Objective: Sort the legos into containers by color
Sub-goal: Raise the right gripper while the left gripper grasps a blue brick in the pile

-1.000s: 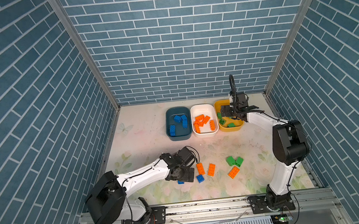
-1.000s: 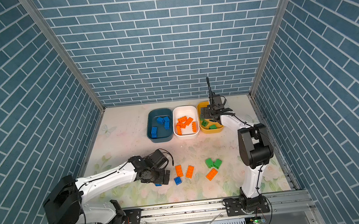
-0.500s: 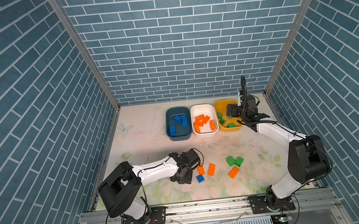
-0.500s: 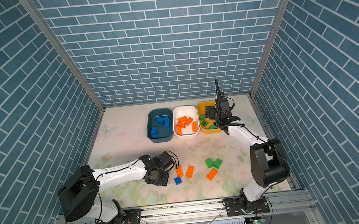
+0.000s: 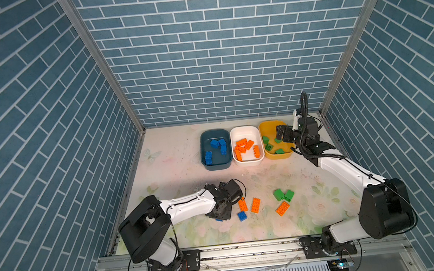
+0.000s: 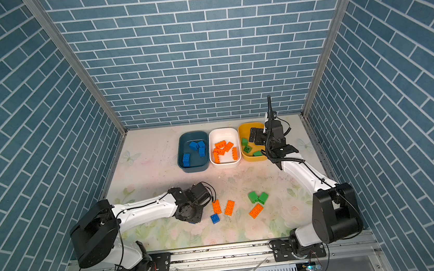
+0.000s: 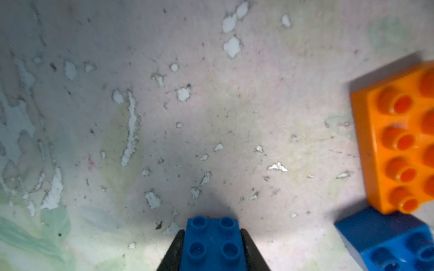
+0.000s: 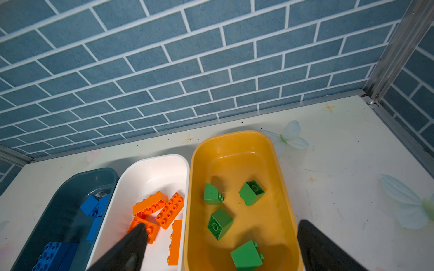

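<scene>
Left end effector (image 7: 212, 231) clamped on a small blue lego (image 7: 212, 246), low over the worn desk (image 7: 211, 117), well away from the white tub (image 5: 244, 131), toward the arm bases. Right end effector (image 8: 222, 224) spread wide and empty, hanging over the yellow tub (image 8: 234, 145), which sits just beside the white tub. Teal tub (image 5: 214, 134) flanks the white tub's other side. Contents: blue legos (image 5: 218, 143) in teal, orange legos (image 5: 244, 145) in white, green legos (image 5: 266, 139) in yellow. Loose on the desk, well apart from the white tub: three orange bricks (image 5: 255, 205), two green bricks (image 5: 278, 194) touching each other, one blue brick (image 5: 242, 216).
</scene>
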`<state>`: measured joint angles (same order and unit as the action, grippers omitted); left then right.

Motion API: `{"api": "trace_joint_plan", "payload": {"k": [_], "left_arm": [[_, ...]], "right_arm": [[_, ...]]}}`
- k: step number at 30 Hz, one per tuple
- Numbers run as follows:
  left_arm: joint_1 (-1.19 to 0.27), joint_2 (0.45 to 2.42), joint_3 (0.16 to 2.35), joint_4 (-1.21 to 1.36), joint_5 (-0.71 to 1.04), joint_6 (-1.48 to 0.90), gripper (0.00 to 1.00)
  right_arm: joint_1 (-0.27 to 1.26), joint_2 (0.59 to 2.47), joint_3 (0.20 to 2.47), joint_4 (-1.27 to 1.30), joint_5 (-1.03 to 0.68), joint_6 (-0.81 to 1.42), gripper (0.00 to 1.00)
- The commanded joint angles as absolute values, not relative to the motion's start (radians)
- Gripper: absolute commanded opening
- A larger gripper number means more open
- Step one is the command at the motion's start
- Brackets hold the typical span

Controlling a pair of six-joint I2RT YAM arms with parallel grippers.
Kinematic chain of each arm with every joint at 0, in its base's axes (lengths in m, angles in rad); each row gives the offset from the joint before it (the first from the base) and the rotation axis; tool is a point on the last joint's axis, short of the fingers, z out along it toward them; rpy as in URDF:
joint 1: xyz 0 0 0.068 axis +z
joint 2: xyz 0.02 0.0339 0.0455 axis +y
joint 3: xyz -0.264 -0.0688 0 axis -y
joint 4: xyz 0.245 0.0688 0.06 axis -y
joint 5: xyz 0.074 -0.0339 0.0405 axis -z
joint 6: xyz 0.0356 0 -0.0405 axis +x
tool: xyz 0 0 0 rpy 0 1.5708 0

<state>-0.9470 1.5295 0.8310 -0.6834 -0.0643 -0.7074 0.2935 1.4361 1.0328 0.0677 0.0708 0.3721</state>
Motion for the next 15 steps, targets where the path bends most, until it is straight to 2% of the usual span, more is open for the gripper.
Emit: {"api": "trace_joint_plan", "payload": {"k": [1, 11, 15], "left_arm": [[-0.931, 1.503, 0.88, -0.685, -0.099, -0.686, 0.25], [-0.768, 1.465, 1.043, -0.689, -0.115, -0.578, 0.25], [-0.696, 1.509, 1.16, -0.695, -0.113, -0.532, 0.26]], "right_arm": [[0.294, 1.413, 1.038, 0.019, -0.056, 0.417, 0.99], [0.313, 1.401, 1.048, -0.102, -0.083, 0.45, 0.99], [0.313, 1.399, 1.05, -0.121, -0.027, 0.511, 0.99]]}}
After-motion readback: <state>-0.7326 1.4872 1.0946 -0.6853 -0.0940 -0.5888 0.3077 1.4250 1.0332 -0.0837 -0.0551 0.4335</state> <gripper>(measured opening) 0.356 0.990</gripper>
